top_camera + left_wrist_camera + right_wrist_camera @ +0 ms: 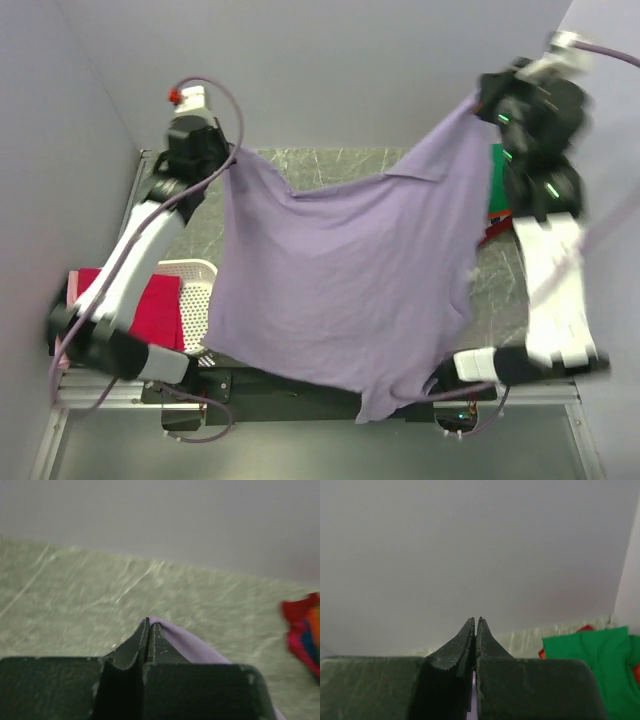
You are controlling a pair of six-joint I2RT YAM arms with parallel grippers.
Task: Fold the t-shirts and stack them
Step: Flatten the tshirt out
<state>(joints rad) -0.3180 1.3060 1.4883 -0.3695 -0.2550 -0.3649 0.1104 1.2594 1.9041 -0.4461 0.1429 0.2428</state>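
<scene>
A lavender t-shirt (340, 280) hangs spread in the air between my two grippers, its lower edge drooping over the near table edge. My left gripper (232, 160) is shut on its left top corner. In the left wrist view the lavender cloth (192, 644) comes out beside the closed left gripper (149, 622). My right gripper (482, 100) is raised higher at the far right, shut on the other corner. In the right wrist view the right gripper (475, 621) stands closed, with a sliver of lavender between the fingers lower down.
A magenta-red shirt (150, 305) lies at the left beside a white perforated basket (195, 280). A green shirt (497, 180) over red and orange cloth (495, 228) lies at the back right, the green shirt (590, 647) and coloured pile (305, 630) also showing in the wrist views. Grey walls stand close around.
</scene>
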